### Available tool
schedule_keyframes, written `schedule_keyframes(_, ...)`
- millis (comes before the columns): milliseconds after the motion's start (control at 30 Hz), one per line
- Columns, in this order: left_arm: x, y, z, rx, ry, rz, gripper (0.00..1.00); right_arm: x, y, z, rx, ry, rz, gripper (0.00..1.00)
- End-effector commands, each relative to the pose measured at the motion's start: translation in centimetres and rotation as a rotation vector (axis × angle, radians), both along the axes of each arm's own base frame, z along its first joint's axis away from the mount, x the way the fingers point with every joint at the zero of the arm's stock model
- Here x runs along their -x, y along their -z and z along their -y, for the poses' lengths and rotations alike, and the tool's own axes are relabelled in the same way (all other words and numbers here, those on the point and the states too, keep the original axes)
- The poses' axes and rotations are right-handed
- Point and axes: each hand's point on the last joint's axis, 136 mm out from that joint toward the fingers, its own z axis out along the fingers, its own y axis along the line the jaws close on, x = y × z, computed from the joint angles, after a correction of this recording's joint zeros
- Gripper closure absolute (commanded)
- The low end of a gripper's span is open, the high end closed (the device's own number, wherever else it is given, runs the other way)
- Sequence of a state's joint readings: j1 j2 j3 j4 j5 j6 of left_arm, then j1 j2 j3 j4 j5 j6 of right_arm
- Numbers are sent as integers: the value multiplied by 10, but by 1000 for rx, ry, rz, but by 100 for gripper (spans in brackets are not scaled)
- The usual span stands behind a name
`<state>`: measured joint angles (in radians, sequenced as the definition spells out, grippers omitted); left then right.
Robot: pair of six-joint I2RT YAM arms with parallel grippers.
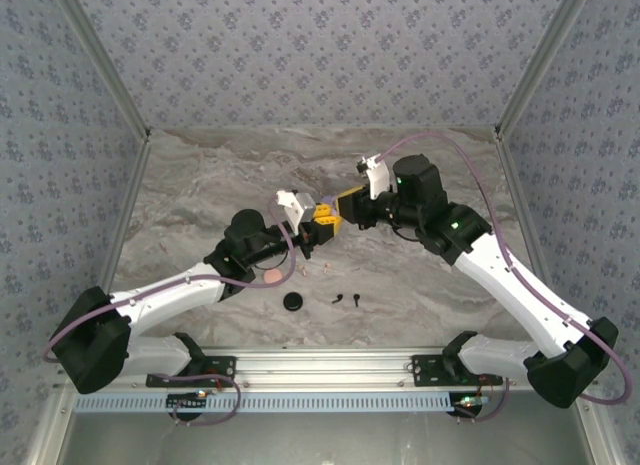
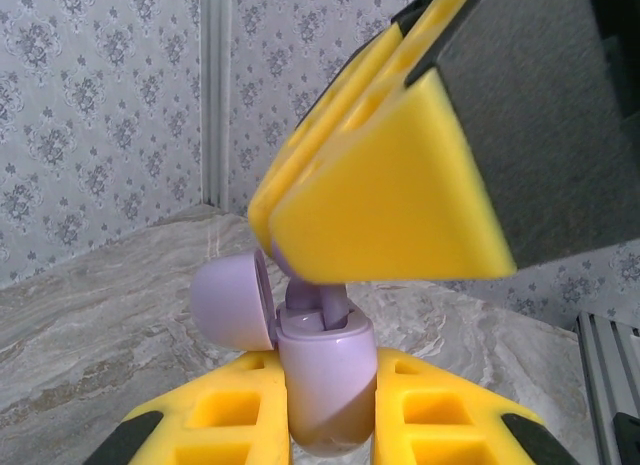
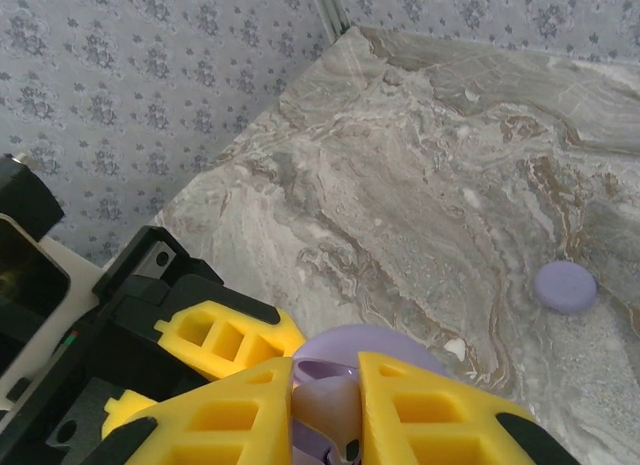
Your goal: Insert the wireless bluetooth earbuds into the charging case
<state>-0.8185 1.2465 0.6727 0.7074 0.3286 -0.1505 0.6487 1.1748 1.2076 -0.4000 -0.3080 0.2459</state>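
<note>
Marble tabletop (image 1: 200,185) lies below; my left gripper (image 2: 330,430) clamps the lilac case (image 2: 325,370), my right gripper (image 3: 325,410) is part open around a lilac earbud (image 2: 318,305) at its mouth. Slight tilt could jam or drop it.

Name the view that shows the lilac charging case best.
Left wrist: the lilac case stands open, lid and body clear, clamped in the left gripper. Right wrist catches its lid behind the right gripper. The top view has it too small to make out.

L arm (image 1: 170,297) + R arm (image 1: 505,270) reach inward | I see L gripper (image 1: 320,226) clamped, R gripper (image 1: 337,213) part open | tips meet, R above L
</note>
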Motion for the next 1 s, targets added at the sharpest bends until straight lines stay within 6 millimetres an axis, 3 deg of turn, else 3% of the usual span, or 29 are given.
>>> schedule_keyframes(0,5,-32,2,63,20,68,100,5,13,-3,26,-25,-50,77)
schedule_keyframes(333,5,-33,1,65,18,70,100,6,11,-5,11,-40,-66,70)
schedule_keyframes(533,5,-33,1,67,20,72,100,4,-16,2,-12,-38,-28,59)
schedule_keyframes(667,6,-37,1,78,21,80,100,4,-35,17,-58,-28,0,52)
schedule_keyframes(900,13,-54,1,117,58,113,100,15,-48,38,-248,-142,-64,26)
schedule_keyframes(967,16,-59,2,125,73,121,100,21,-36,37,-277,-193,-115,21)
